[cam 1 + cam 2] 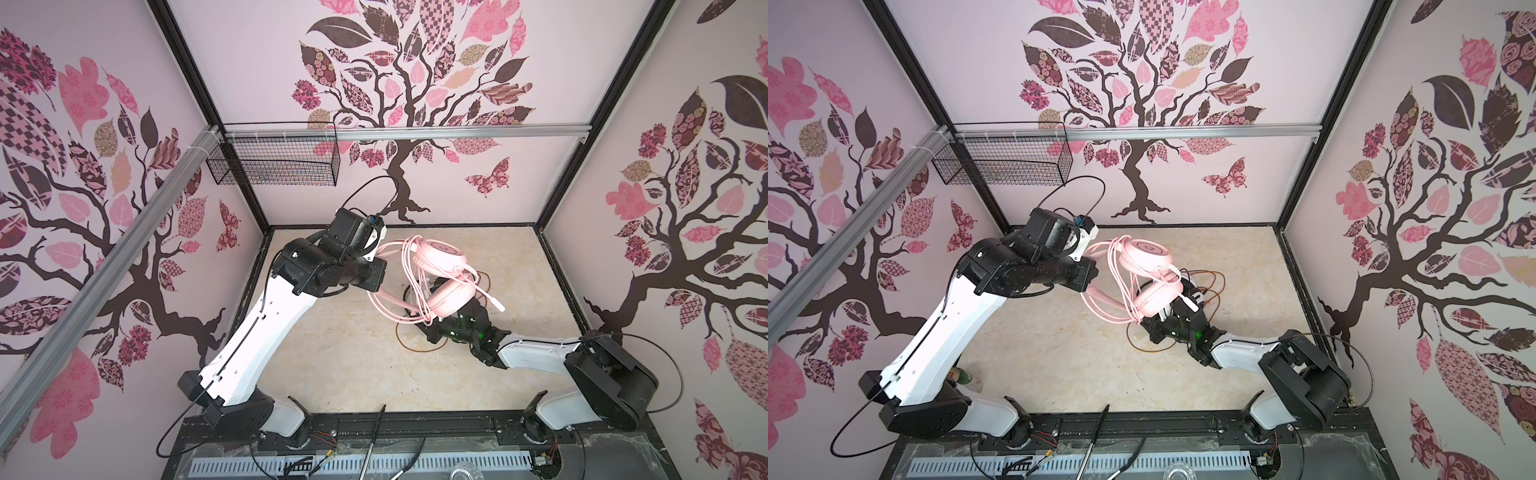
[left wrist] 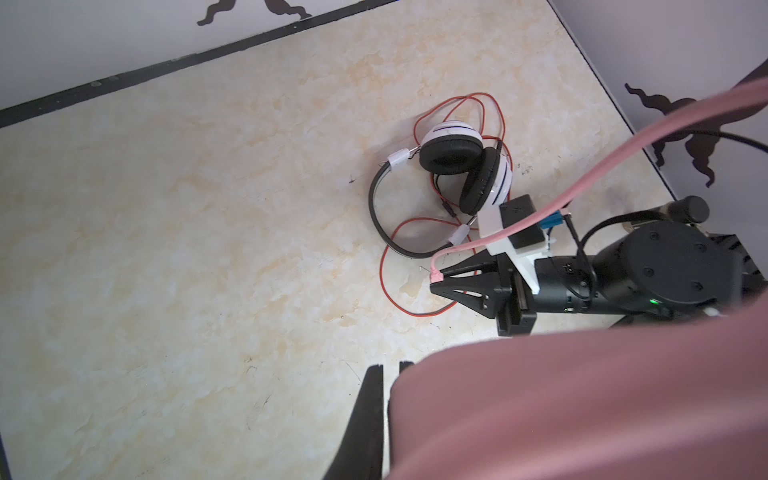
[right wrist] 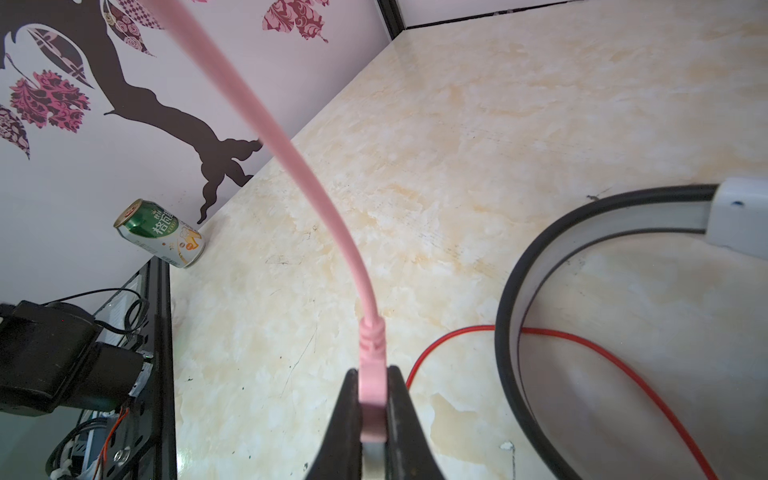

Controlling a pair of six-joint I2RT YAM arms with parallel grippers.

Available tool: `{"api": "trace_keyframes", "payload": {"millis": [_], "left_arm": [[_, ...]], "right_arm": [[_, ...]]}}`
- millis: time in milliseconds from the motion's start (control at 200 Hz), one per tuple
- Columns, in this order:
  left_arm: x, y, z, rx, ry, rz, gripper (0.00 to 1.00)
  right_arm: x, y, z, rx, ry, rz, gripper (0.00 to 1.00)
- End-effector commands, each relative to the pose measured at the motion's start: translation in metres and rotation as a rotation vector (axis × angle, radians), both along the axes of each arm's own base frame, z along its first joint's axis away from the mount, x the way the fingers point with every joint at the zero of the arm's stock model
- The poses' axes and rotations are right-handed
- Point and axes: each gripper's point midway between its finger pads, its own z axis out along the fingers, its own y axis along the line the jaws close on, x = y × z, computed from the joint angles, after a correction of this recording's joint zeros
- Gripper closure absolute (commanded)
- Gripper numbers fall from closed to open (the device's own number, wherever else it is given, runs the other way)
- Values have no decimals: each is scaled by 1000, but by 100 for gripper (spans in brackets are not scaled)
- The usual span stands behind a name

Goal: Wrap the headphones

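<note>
Right wrist: end effector [image 3: 373,374] around plug [image 3: 371,336]

from above, the white-and-black headset with black earpads [image 1: 417,291] lies mostly buried under the pale pink over-ear headset [image 1: 440,257]. near the left gripper [image 2: 390,366] that pink one is just blur, covering one finger; its pink cord [image 3: 279,143] blurs too.

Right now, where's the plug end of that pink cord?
In the right wrist view the pink plug is pinched in the right gripper, over the table near its middle, beside the band of the white-and-black headset.
</note>
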Motion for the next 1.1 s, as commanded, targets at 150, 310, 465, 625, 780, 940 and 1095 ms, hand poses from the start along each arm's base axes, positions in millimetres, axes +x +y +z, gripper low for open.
{"api": "trace_keyframes", "payload": {"millis": [150, 310, 465, 625, 780, 940, 1095], "left_arm": [[54, 51, 16, -14, -108, 286, 100], [81, 63, -2, 32, -125, 390, 100], [98, 83, -24, 173, -136, 489, 100], [99, 97, -44, 282, -129, 529, 100], [93, 98, -76, 345, -70, 524, 100], [78, 92, -113, 413, -8, 493, 100], [61, 82, -141, 473, 43, 439, 100]], "right_arm": [[-52, -10, -8, -201, -30, 79, 97], [-76, -18, -2, -251, -20, 117, 100], [-86, -26, 16, -287, -53, 125, 100], [-85, -31, 34, -332, -75, 120, 100], [-82, -25, 55, -370, -76, 148, 100], [-75, -16, 82, -385, -98, 155, 100], [-62, -11, 98, -452, -127, 154, 100]]}}
